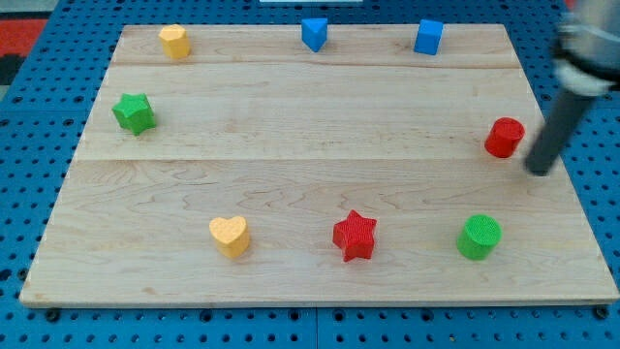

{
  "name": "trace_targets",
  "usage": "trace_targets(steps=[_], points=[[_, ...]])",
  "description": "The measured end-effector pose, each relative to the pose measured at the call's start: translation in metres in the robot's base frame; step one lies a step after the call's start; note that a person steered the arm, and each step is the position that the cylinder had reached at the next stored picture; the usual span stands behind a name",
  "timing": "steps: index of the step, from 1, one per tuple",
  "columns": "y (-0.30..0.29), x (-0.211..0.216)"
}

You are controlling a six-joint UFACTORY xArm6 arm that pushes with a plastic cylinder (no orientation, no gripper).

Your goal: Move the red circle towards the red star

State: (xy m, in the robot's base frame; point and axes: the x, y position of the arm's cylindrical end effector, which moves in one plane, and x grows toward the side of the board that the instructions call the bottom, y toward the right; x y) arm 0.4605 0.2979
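1. Well, the red circle (504,137) sat near the wooden board (291,184)'s right edge, far from the red star (355,236), so almost all the pushing was left.
2. My tip (539,171) stood just right of the circle, with no fingers to open.
3. A green circle (479,237) sat below it.
4. Blue pegboard (29,174) lay around.

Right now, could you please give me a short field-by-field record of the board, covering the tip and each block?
my tip: just right of the red circle, small gap
red circle: right edge
red star: bottom centre
green circle: bottom right
yellow heart: bottom left
green star: left
yellow block: top left
blue blocks: two at top
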Motion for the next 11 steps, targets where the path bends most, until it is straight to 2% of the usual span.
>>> trace_targets(steps=[1, 2, 3, 4, 5, 6, 7, 9, 11], points=[[0.000, -0.041], [-0.124, -0.092], [-0.262, -0.107], [-0.163, -0.123], [-0.054, -0.100], [-0.046, -0.076], [-0.142, -0.068], [-0.082, -0.028], [-0.216, -0.004]])
